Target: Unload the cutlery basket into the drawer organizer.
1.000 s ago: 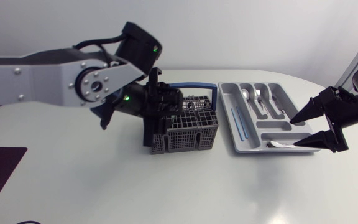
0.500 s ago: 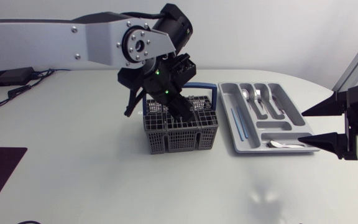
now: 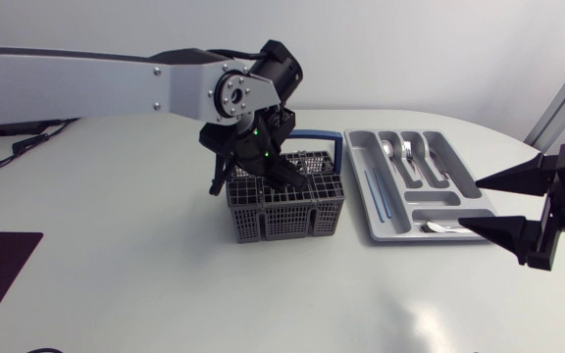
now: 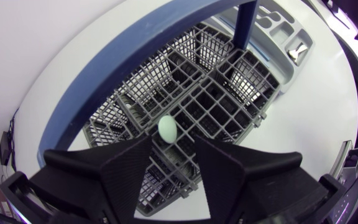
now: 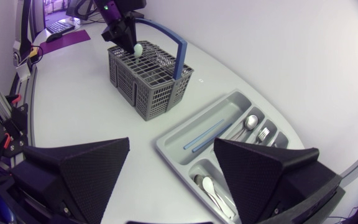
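Left gripper [image 4: 173, 142] sits over the cutlery basket [image 3: 287, 214], fingers spread, nothing pinched. A pale green rounded tip [image 4: 168, 128] sticks up from a basket cell just ahead of the fingertips, in line with the gap. As far as I can tell it touches neither finger. Basket: grey plastic lattice, square cells, boxy, with a blue arched handle [image 3: 319, 135]. Beside it, to the right: drawer organizer [image 3: 359, 139], a smooth grey moulded tray. Shiny metal cutlery [image 3: 407, 150] lies in the far slots, two thin blue sticks [image 3: 378, 196] in the long slot, metal pieces [image 3: 441, 227] in the near cross slot. Right gripper [image 3: 471, 200] is at the organizer's near right corner, matte black wedges wide apart, holding nothing.
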